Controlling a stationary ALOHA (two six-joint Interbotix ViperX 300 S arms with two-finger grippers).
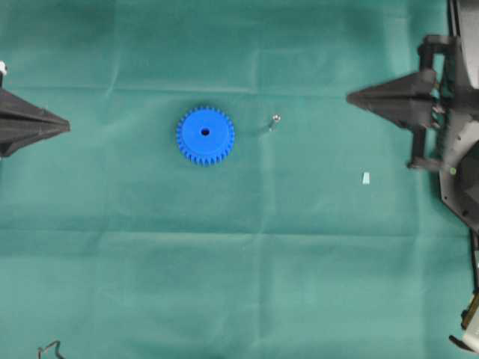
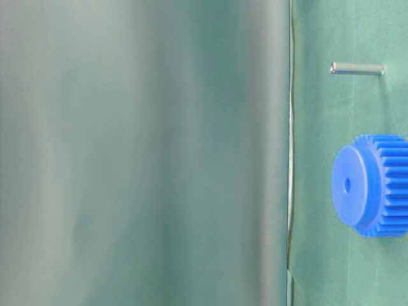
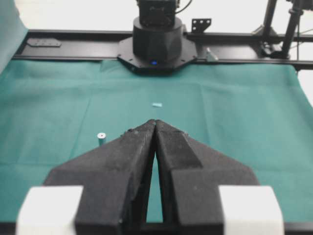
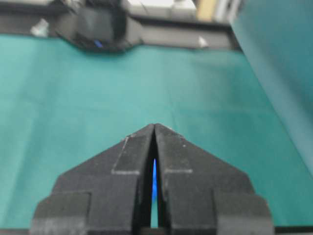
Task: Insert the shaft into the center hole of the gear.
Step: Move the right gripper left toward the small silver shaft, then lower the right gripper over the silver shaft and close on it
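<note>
A matt green cloth, creased in soft folds, covers the worktop [image 1: 247, 284], on which the bright blue toothed gear [image 1: 205, 135] looks like smooth plastic, the tiny silvery shaft [image 1: 275, 120] gleams like polished metal, and the black jaws look rough and matt.

From overhead I see the gear [image 1: 205, 135] lying flat on the worktop [image 1: 239, 284], a little left of the middle, its center hole [image 1: 205, 132] facing up. The shaft [image 1: 275, 120] stands on end to the gear's right, near it but apart. Further right and nearer the bottom edge lies a small scrap [image 1: 366, 178]. My left hand [image 1: 66, 126] sits at the left edge, my right hand [image 1: 352, 96] at the right, both well apart from the gear and the shaft between them.
</note>
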